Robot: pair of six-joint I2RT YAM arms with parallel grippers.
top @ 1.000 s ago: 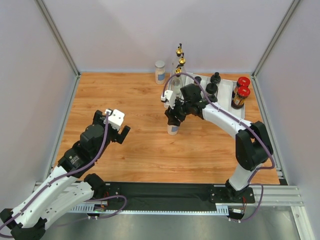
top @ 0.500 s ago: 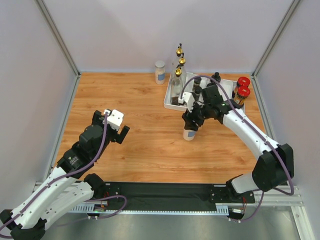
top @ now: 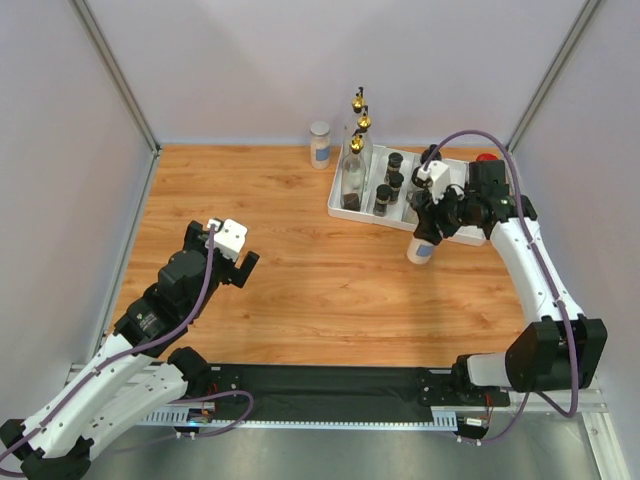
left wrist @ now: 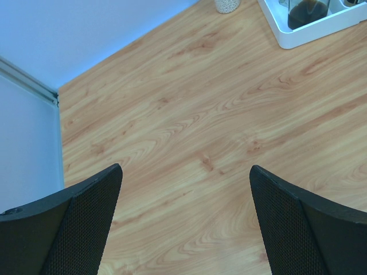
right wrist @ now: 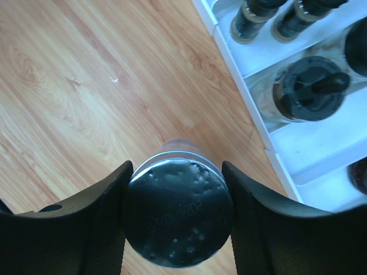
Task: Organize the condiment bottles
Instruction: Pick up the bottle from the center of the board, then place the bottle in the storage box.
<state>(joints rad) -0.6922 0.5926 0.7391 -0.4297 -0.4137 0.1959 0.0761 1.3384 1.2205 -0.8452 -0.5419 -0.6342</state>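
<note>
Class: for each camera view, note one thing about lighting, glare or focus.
Top external view: even, soft light, only faint shadows on the table. Left wrist view: wood grain sharp, left claw dark in foreground. Right wrist view: mottled glare on the silver-lidded jar held by the right claw; white tray brightest.

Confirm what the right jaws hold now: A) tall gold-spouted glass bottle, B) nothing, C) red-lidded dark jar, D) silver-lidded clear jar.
D: the right wrist view shows the silver-lidded clear jar clamped between the right jaws, beside the white divided tray.
</note>
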